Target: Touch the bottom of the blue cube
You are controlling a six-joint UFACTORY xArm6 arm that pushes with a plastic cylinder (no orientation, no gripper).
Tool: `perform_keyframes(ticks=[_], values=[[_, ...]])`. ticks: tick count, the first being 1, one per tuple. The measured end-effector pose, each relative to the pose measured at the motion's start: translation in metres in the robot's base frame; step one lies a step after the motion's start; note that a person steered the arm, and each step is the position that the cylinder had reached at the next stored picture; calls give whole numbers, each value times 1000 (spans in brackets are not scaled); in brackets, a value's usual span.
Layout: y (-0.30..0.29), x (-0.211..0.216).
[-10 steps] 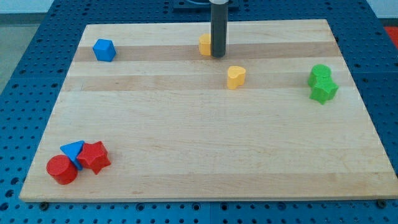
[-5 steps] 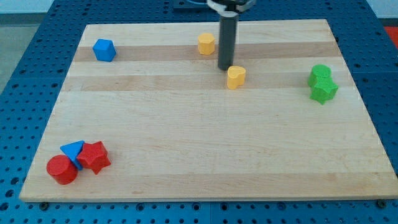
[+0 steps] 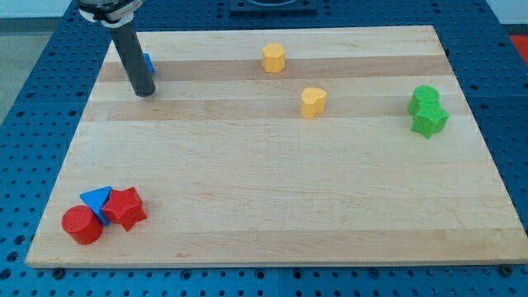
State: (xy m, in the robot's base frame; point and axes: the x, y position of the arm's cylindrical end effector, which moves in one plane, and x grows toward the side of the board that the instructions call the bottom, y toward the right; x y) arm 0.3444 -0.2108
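The blue cube (image 3: 148,63) lies near the board's top left corner and is mostly hidden behind the dark rod; only a blue sliver shows at the rod's right. My tip (image 3: 144,92) rests on the board just below the cube's bottom edge. Whether it touches the cube cannot be told.
A yellow hexagonal block (image 3: 274,58) sits at top centre and a yellow heart-shaped block (image 3: 313,102) below and right of it. Two green blocks (image 3: 427,111) touch at the right. A red cylinder (image 3: 82,224), blue triangle (image 3: 97,200) and red star-shaped block (image 3: 124,207) cluster at bottom left.
The rod has swept from the top centre, beside the yellow blocks, far to the view's left and now stands in front of the blue cube. No block has visibly moved.
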Motion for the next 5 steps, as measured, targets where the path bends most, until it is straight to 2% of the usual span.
perform_keyframes(ticks=[1, 5], values=[[-21, 0], [-26, -32]])
